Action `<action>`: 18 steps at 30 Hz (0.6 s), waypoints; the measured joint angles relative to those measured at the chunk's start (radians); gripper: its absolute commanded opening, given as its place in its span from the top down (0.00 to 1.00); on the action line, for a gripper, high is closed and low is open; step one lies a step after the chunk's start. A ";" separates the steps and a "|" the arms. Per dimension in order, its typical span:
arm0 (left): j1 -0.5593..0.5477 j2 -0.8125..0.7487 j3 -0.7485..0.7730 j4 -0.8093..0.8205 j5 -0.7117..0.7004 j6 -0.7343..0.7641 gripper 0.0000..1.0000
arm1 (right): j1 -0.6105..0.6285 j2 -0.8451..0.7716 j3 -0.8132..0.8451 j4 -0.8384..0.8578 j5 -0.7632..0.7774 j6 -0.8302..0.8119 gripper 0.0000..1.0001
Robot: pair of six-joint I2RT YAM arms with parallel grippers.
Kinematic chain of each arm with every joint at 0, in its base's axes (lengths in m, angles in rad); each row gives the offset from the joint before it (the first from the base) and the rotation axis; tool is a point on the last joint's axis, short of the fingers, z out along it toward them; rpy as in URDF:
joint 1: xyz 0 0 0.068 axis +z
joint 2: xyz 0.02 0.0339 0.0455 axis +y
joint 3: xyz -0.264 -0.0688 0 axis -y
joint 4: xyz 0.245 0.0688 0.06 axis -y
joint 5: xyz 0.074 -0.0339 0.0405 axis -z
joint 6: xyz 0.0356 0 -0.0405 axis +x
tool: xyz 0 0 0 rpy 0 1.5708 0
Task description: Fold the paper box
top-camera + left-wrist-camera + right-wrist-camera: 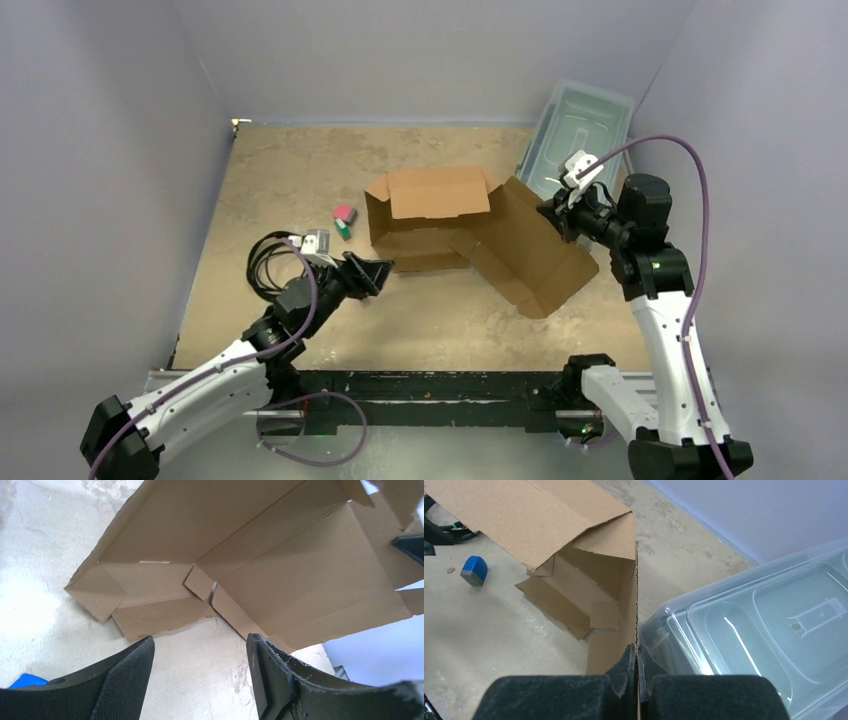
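Cardboard, brown corrugated: R claw point(637, 654) is clenched on the thin top edge of the box point(574, 540) lid panel, holding it tilted up, w/ the clear bin point(774, 610) just right of it. L claw point(200, 647) is released, jaws apart, nothing btwn them, near the box's near-left corner but not touching. The box sits mid-scene on the table point(300, 180), part-formed: tray walls half up at centre, big panel splayed right.

Handling, my guess: light, stiff across panels, bends easily at creases, edges crush under a hard pinch. Best hold is prob. flap tips or panel edges.

Long axis runs approx left-right, right end swung nearer. Tray opening faces the near side.
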 measured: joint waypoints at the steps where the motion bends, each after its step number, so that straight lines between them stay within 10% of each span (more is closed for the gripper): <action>1: 0.003 -0.010 -0.015 0.009 0.000 -0.011 0.35 | 0.000 -0.003 -0.001 -0.001 0.000 -0.001 1.00; 18: 0.311 0.506 -0.179 0.514 0.178 -0.104 0.36 | -0.018 -0.018 -0.002 -0.018 -0.058 -0.003 1.00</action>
